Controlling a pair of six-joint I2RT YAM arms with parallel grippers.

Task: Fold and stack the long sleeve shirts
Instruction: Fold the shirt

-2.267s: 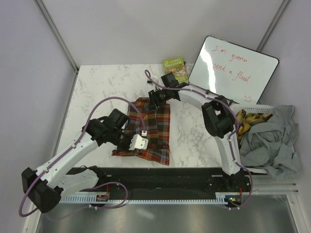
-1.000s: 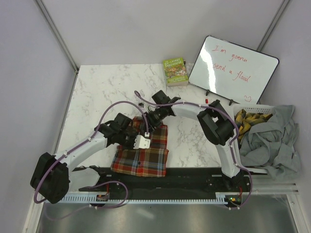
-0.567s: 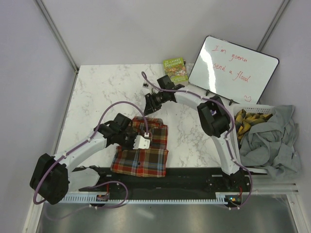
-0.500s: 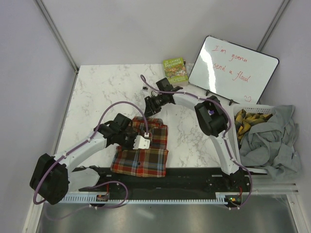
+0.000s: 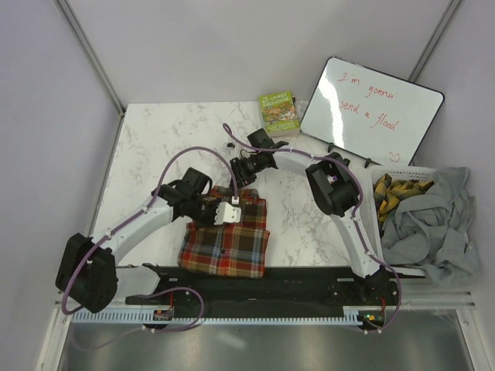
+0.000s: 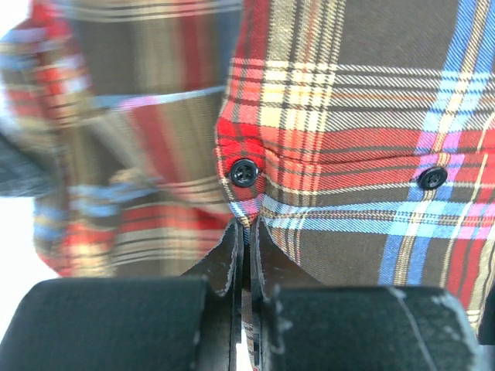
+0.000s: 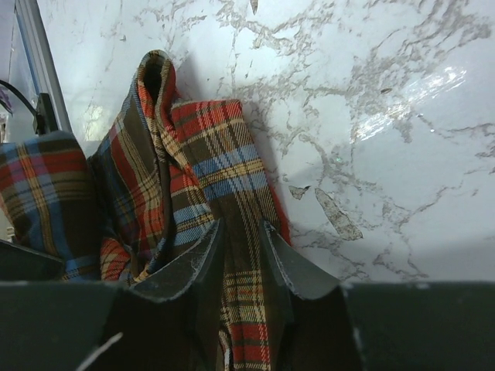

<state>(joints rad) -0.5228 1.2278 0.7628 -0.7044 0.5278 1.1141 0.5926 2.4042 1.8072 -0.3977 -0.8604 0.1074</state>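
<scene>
Folded red-orange, brown and blue plaid flannel shirt (image 5: 232,251) at white marble table's (image 5: 155,147) near edge, centre-left. Left gripper (image 6: 247,230) clenched on shirt's buttoned edge, far side. Right gripper (image 7: 240,232) just beyond, straddling raised plaid fold; grasp cannot be told. Green book (image 5: 280,113) at far edge.

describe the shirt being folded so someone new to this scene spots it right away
On the white marble table, look along the near edge, a little left of the middle. The plaid shirt lies there folded, checked in red-orange, dark brown and blue, unlike the plain grey cloth heaped off to the right.
</scene>
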